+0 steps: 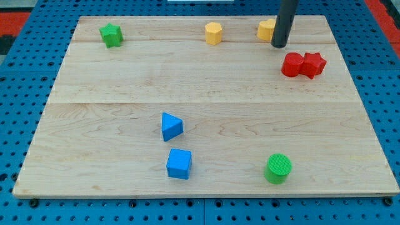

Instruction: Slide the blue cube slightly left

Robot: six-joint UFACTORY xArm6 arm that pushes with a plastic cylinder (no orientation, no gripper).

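The rod comes down at the view's top right, and my tip [279, 45] is moving over the wooden board [206, 81]; it is a bare rod end with nothing to open or close, and it touches no block that I can tell. A yellow block [267, 29] sits just to its left, partly hidden behind the rod. A second yellow block [214, 33] is farther left. Just below-right sit a red cylinder [292, 65] and a red star [314, 64], touching. The blue cube [179, 164] lies well away, down-left, below the blue triangular block [171, 126]. A green cylinder [278, 169] stands far below, a green star [111, 35] far left.

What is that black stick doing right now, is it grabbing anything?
My tip: holds nothing; it is a plain rod with no jaws. It is moving at the view's top right, beside a yellow block, far from the blue cube.
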